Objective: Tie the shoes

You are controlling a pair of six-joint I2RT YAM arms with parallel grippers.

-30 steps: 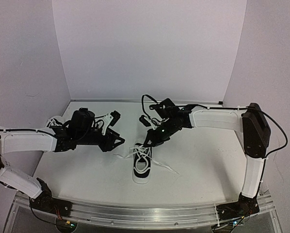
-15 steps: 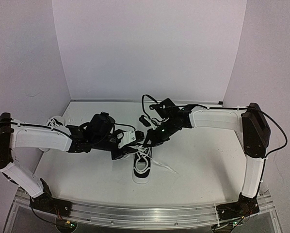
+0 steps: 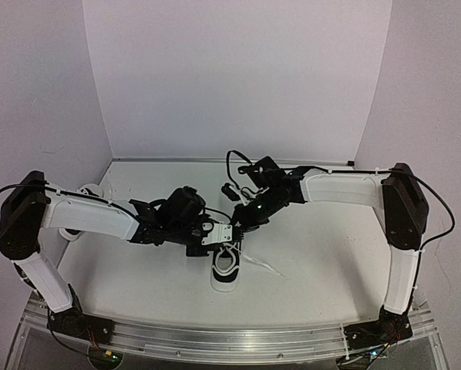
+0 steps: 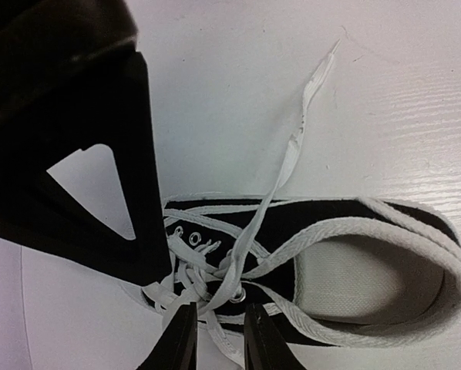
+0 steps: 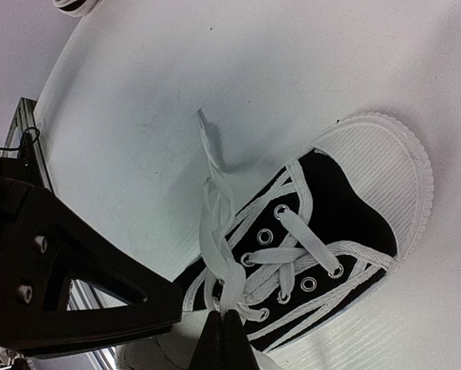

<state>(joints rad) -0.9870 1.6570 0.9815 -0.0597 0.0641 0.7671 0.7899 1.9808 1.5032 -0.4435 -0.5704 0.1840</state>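
Observation:
One black-and-white shoe lies mid-table, toe toward the far edge; it also shows in the left wrist view and the right wrist view. My right gripper is shut on a white lace loop just above the shoe's top eyelets. My left gripper sits at the shoe's tongue, jaws a little open, with crossed lace strands lying between its fingertips. A loose lace end trails on the table. The second shoe lies at the far left, partly hidden by my left arm.
The white table is bordered by purple walls at the back and sides. A metal rail runs along the near edge. Another loose lace end lies to the right of the shoe.
My left arm has swung right from the table's left side to the shoe, its gripper now over the laces. My right gripper has stayed put, holding the lace.

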